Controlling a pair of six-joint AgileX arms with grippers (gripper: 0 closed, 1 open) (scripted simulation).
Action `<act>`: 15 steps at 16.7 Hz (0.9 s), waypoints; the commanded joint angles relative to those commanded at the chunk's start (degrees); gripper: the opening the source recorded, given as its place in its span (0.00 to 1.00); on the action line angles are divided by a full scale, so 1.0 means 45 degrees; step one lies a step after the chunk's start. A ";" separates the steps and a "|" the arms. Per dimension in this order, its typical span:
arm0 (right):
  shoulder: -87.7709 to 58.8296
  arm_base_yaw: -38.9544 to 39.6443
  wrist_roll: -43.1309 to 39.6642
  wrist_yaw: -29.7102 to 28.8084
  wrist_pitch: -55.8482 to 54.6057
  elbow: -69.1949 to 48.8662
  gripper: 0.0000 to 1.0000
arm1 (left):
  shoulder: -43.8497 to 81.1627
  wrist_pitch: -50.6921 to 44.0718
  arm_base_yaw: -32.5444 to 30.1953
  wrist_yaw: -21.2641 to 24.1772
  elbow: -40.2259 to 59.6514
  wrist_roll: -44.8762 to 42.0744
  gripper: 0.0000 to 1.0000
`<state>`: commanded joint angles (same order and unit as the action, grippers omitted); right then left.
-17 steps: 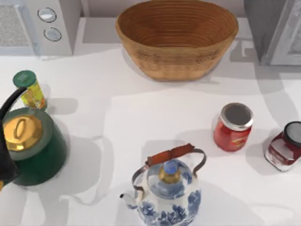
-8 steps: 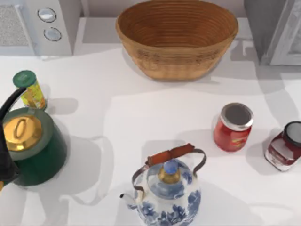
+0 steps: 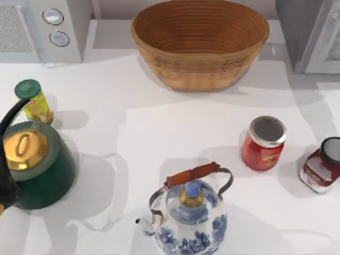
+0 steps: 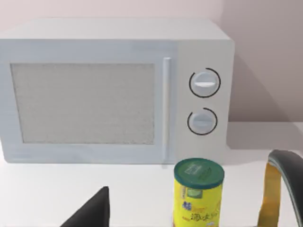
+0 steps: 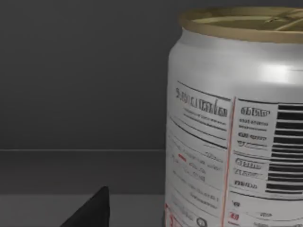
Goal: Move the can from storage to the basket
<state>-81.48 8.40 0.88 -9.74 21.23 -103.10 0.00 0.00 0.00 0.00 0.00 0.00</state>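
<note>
In our right wrist view the can [image 5: 236,118] stands upright and close ahead against the dark grey inner wall of the storage [image 3: 311,34], which sits at the table's one o'clock corner. The basket [image 3: 200,42] rests at twelve o'clock. We cannot tell how far either gripper's fingers stand apart, or whether they hold anything.

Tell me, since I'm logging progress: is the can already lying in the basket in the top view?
No, the basket holds nothing, while the can stands upright against dark grey walls in the right wrist view.
</note>
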 joint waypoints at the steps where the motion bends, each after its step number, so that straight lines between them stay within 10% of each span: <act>1: -0.0377 -0.0071 0.0001 0.0066 -0.0063 -0.0315 1.00 | 0.0000 0.0000 0.0000 0.0000 0.0000 0.0000 1.00; 9: -0.1569 -0.0296 0.0004 0.0274 -0.0266 -0.1309 1.00 | 0.0000 0.0000 0.0000 0.0000 0.0000 0.0000 1.00; 15: -0.1569 -0.0296 0.0004 0.0274 -0.0266 -0.1309 0.55 | 0.0000 0.0000 0.0000 0.0000 0.0000 0.0000 1.00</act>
<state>-88.54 7.07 0.90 -8.50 20.03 -108.99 0.00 0.00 0.00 0.00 0.00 0.00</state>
